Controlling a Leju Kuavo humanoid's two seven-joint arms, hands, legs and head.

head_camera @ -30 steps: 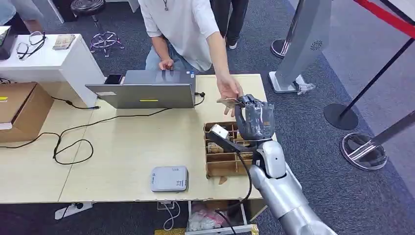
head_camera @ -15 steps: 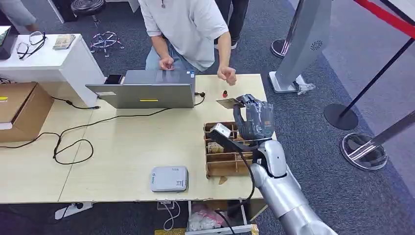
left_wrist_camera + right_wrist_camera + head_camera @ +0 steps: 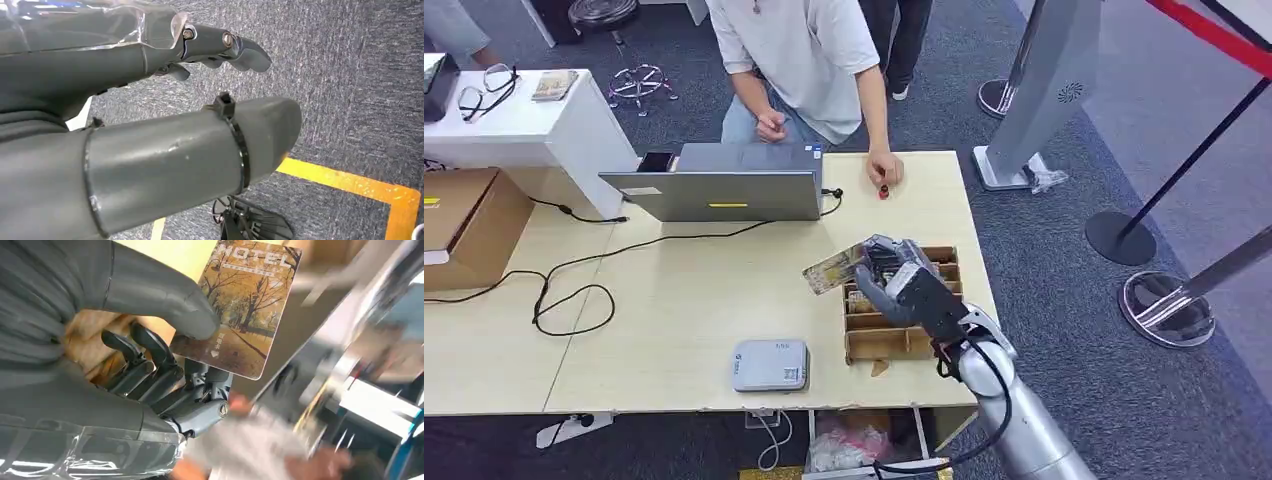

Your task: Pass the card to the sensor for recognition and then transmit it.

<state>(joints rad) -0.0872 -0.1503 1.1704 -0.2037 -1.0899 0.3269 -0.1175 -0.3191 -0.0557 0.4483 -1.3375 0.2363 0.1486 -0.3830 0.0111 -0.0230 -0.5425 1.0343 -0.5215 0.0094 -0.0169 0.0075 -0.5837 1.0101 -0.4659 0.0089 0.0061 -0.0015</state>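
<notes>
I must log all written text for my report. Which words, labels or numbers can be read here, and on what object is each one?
"HOTEL": top of the card, pinched in the right hand.
Small characters lower on the card: too small to read.
Label on the grey sensor: too small to read.
Yellow strip on the laptop: no readable text.

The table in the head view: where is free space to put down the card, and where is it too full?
Bare table lies between the laptop and the grey sensor, right of the black cable. Another free patch lies between the person's hand and the compartment box. The box is crowded; the right hand holds the card over it.
</notes>
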